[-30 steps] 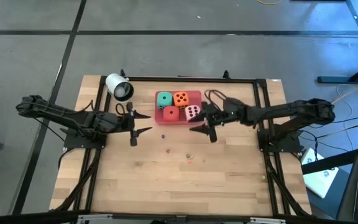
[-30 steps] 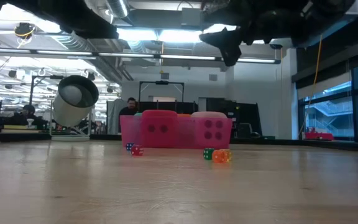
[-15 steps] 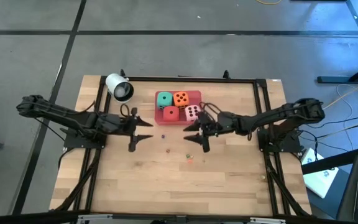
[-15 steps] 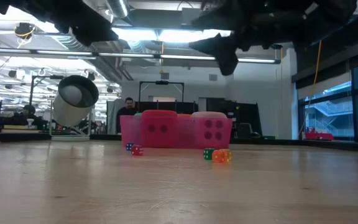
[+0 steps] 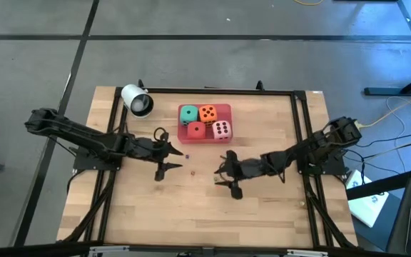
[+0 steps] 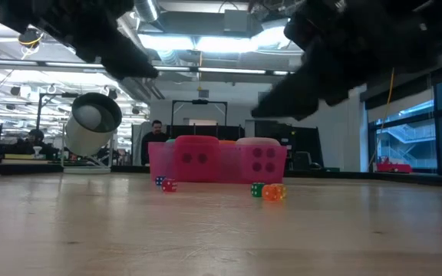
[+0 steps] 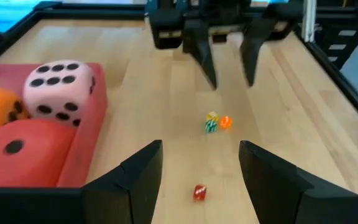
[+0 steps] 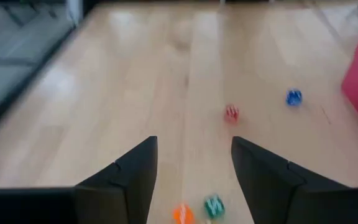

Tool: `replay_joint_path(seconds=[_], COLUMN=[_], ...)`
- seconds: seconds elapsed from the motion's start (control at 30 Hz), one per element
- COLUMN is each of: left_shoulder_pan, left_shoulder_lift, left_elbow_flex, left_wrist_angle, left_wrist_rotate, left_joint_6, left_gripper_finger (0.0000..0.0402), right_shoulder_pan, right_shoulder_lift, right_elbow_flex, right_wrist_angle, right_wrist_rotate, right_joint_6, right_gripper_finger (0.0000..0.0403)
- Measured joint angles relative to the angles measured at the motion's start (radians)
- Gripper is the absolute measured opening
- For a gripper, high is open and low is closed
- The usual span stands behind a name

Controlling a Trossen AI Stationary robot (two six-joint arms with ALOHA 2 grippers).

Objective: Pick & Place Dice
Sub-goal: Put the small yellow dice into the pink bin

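Left claw (image 5: 165, 160) hovers parted and empty, aimed toward 3 o'clock. Right claw (image 5: 228, 178), fingers likewise apart with nothing between them, faces back toward 9. Tiny beads (image 5: 217, 180) scatter between them on the tabletop (image 5: 262, 214). At 12, four dice (image 5: 204, 122) sit squared two-by-two in the pink tray (image 5: 226, 108); cubes, so no long axis. White cup (image 5: 136, 100) lies tipped at 10.

The right hand (image 5: 228, 180) is no longer beside the pink tray (image 5: 227, 109); it now sits nearer the bench's middle, over the tiny beads (image 5: 217, 179). The left hand (image 5: 168, 158) reaches farther right, toward it.
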Motion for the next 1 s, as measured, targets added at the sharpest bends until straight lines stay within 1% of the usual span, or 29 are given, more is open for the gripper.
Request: replay_joint_path(seconds=[0.1,0.2,0.4,0.53,0.7,1.0], left_shoulder_pan=[-0.01,-0.021,-0.032,-0.033,-0.033,-0.033], left_shoulder_lift=[0.041,0.073,0.113,0.128,0.134,0.134], left_elbow_flex=[0.0,0.0,0.0,0.0,0.0,0.0], left_wrist_angle=[0.061,0.11,0.16,0.172,0.176,0.177], left_wrist_rotate=[0.007,0.004,0.002,0.001,0.0,-0.002], left_joint_6=[0.0,-0.001,-0.032,-0.047,-0.051,-0.05], left_gripper_finger=[0.021,0.021,0.021,0.021,0.021,0.021], right_shoulder_pan=[0.039,0.063,0.077,0.077,0.077,0.074], right_shoulder_lift=[0.008,0.01,0.01,0.01,0.028,0.106], right_elbow_flex=[0.0,-0.007,-0.077,-0.103,-0.103,-0.073], right_wrist_angle=[-0.041,-0.09,-0.093,-0.092,-0.088,-0.057], right_wrist_rotate=[0.074,0.122,0.132,0.137,0.178,0.171], right_joint_6=[-0.013,-0.001,0.074,0.086,0.078,0.058], right_gripper_finger=[0.0207,0.0207,0.0207,0.0207,0.0207,0.0207])
